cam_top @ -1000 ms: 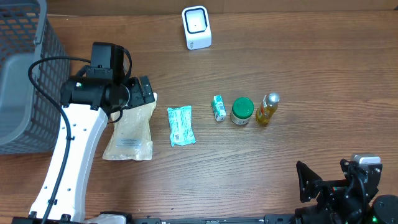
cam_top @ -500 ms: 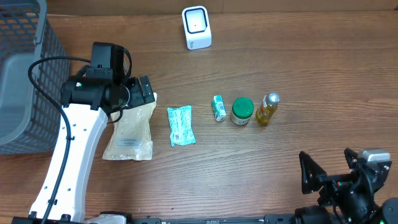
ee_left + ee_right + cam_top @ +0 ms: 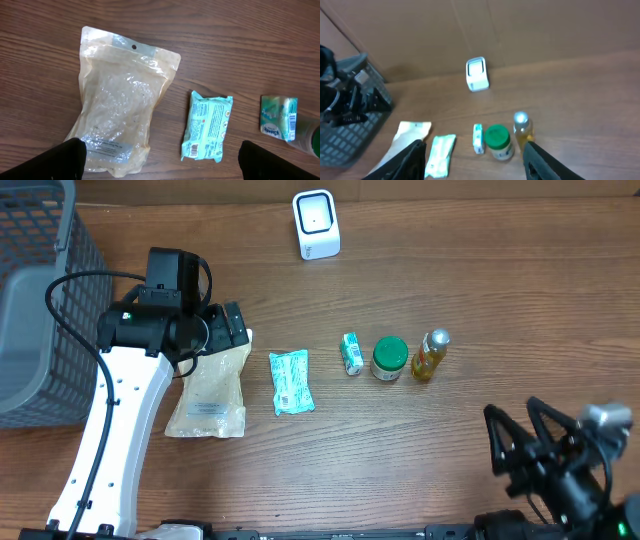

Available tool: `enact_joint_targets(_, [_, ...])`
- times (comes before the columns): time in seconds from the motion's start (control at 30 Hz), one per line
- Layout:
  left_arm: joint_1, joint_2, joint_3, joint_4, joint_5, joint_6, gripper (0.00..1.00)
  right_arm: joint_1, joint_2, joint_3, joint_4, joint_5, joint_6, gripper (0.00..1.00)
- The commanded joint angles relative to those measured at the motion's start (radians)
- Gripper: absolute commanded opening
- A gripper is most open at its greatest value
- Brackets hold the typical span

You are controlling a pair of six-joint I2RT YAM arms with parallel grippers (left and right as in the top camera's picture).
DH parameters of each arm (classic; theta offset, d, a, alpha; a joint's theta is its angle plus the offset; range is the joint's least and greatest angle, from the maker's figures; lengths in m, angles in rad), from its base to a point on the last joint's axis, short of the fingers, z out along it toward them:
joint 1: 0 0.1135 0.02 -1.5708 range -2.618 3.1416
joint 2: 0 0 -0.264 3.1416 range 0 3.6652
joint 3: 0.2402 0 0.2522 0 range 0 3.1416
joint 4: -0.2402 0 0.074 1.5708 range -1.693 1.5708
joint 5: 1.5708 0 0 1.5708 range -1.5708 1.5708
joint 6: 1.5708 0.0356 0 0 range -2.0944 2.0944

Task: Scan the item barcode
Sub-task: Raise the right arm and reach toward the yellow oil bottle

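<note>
The white barcode scanner (image 3: 316, 224) stands upright at the far edge of the wooden table (image 3: 500, 290), its window facing the arms. On the near side of the scanner a loose row of goods runs across the table. Farthest to the scanner's left lies a clear plastic pouch (image 3: 210, 385), flat, with its hang-hole end pointing towards the far edge. Next to it, still a little left of the scanner, is a teal tissue packet (image 3: 291, 381), also flat. Slightly right of the scanner come a small green-and-white carton (image 3: 351, 353), then a green-lidded jar (image 3: 389, 359) just beside it, then a small bottle of yellow liquid (image 3: 429, 355) with a silver cap. The left gripper (image 3: 230, 330) hovers over the far end of the pouch, its fingers (image 3: 70, 157) spread wide and holding nothing. The right gripper (image 3: 518, 445) hangs well to the scanner's right and much nearer the robot, beyond the bottle, jaws apart with nothing between them. A grey mesh basket (image 3: 40, 300) sits far to the scanner's left.
</note>
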Motion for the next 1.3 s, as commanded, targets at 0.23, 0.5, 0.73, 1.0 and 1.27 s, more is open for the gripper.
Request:
enact_joint_targets(0.23, [0.005, 0.004, 0.006, 0.0, -0.013, 0.008, 1.0, -0.002, 0.592, 0.364, -0.159, -0.065, 0.038, 0.68])
enact_joint_targets(0.5, [0.005, 0.004, 0.006, 0.0, -0.013, 0.008, 1.0, -0.002, 1.146, 0.893, -0.631, 0.044, 0.036, 1.0])
enact_joint_targets(0.73, [0.005, 0.004, 0.006, 0.0, -0.013, 0.008, 1.0, -0.002, 1.152, 0.885, -0.607, 0.059, 0.047, 1.0])
enact_joint_targets(1.0, [0.005, 0.004, 0.006, 0.0, -0.013, 0.008, 0.99, -0.002, 1.073, 0.896, -0.606, 0.119, 0.044, 1.0])
enact_joint_targets(1.27, [0.005, 0.004, 0.006, 0.0, -0.013, 0.008, 1.0, -0.002, 0.852, 0.896, -0.627, 0.194, 0.048, 1.0])
